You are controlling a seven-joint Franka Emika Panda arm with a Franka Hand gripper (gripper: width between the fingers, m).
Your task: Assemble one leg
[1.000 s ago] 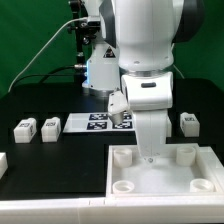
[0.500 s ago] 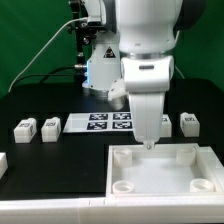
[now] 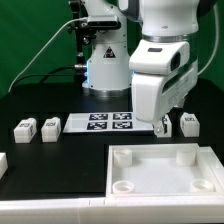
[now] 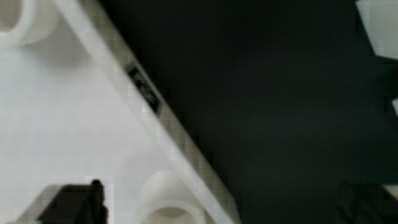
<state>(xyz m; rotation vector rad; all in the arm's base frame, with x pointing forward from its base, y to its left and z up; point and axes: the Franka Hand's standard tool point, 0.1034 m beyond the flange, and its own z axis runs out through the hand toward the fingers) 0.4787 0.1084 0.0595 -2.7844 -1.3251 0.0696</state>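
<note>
Four small white legs with tags stand on the black table: two at the exterior view's left and two at the right. My gripper hangs just above the table behind the tray's far edge, a little to the left of the rightmost leg. It is open and empty. In the wrist view the dark fingertips stand wide apart. Between them lie the tray's rim and a round corner socket. The large white tray lies at the front.
The marker board lies flat between the left legs and my gripper. Another white part shows at the exterior view's far left edge. The arm's base and cables stand at the back. A white object's edge shows at the wrist view's border.
The arm has moved from above the tray's far side toward the exterior view's right, and now hangs close beside the right legs. The parts have not moved.
</note>
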